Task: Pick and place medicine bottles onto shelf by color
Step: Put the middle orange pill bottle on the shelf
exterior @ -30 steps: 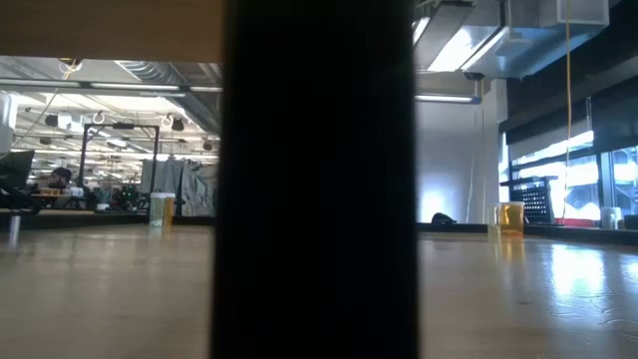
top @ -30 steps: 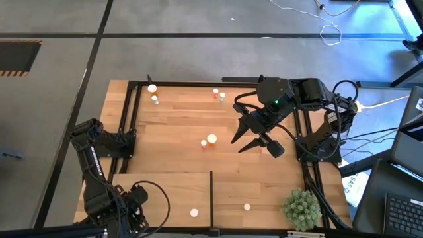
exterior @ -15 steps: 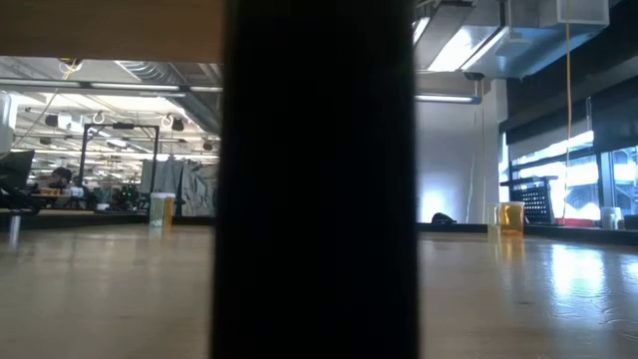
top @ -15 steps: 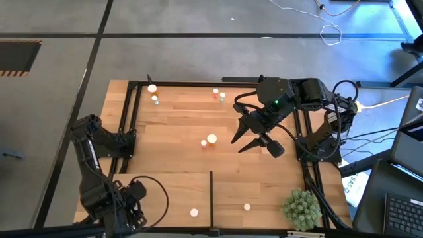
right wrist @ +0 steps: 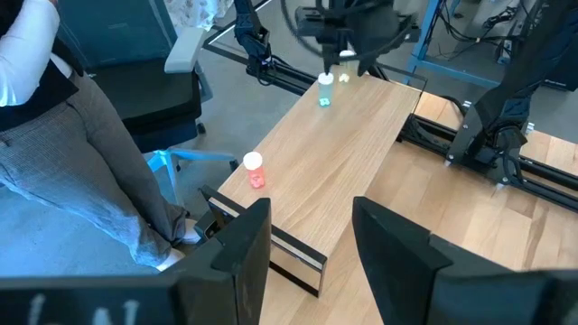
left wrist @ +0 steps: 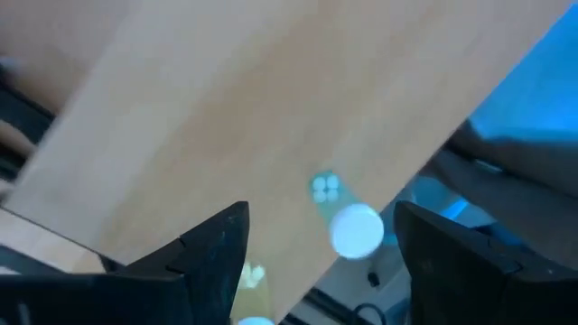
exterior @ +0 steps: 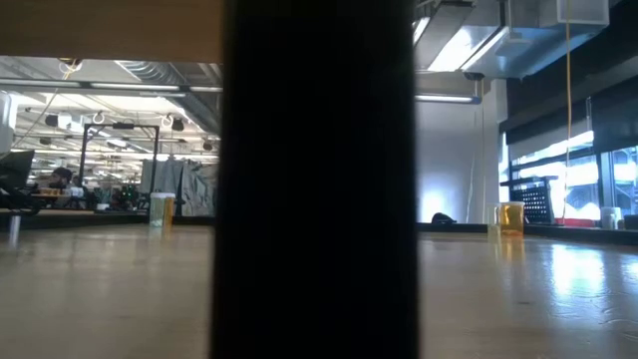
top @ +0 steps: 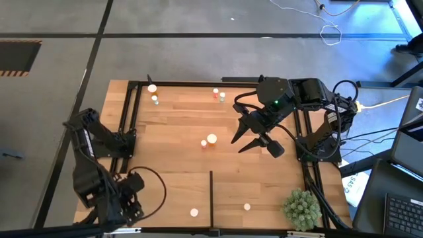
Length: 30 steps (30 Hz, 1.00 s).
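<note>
End effector (left wrist: pixel 312 248): two dark fingers (left wrist: pixel 212 248) spread apart, nothing between them.
Shelf (left wrist: pixel 253 117): pale wood board, running slantwise.
Bottle (left wrist: pixel 348 221): greenish body, white cap, standing on the board between the fingers, blurred.
Beyond the board: blue-lit surroundings, unclear.

Two dark jointed arms; black cables looping off both; right gripper (top: pixel 253 140) has long tapered black fingers (top: pixel 240 135); small green light near its wrist
</note>
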Each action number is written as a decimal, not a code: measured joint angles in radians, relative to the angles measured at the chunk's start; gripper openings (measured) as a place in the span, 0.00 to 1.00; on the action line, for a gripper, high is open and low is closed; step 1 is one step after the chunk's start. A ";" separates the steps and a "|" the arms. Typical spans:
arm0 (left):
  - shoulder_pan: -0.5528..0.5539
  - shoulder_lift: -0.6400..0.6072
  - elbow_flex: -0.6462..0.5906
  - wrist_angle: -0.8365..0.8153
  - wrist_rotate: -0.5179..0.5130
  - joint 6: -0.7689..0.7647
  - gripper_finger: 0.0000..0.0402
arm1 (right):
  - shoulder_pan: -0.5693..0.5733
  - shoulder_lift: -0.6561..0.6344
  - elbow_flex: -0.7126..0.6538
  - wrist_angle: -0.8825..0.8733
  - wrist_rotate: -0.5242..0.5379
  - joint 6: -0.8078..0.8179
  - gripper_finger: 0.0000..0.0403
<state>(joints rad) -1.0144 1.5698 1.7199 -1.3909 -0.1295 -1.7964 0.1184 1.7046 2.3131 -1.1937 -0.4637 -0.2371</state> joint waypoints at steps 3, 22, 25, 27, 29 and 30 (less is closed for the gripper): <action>0.017 -0.040 0.000 -0.043 -0.094 0.009 0.67 | 0.000 0.000 0.000 0.000 0.000 0.000 0.40; 0.438 -0.098 -0.001 -0.179 -0.359 0.642 0.67 | 0.000 0.000 0.000 0.000 0.000 0.000 0.40; 0.501 -0.114 -0.001 -0.182 -0.336 0.757 0.67 | 0.000 0.000 0.000 0.000 0.000 0.000 0.40; 0.534 -0.114 -0.001 -0.181 -0.322 0.816 0.67 | 0.000 0.000 0.000 0.002 0.000 0.000 0.40; 0.563 -0.112 -0.001 -0.180 -0.320 0.859 0.67 | 0.000 0.001 0.000 0.024 0.000 -0.002 0.40; 0.574 -0.112 -0.001 -0.180 -0.320 0.871 0.67 | 0.000 0.002 0.000 0.038 0.000 0.000 0.40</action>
<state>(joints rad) -0.4403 1.4573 1.7187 -1.5713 -0.4497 -0.9250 0.1184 1.7067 2.3127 -1.1555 -0.4637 -0.2371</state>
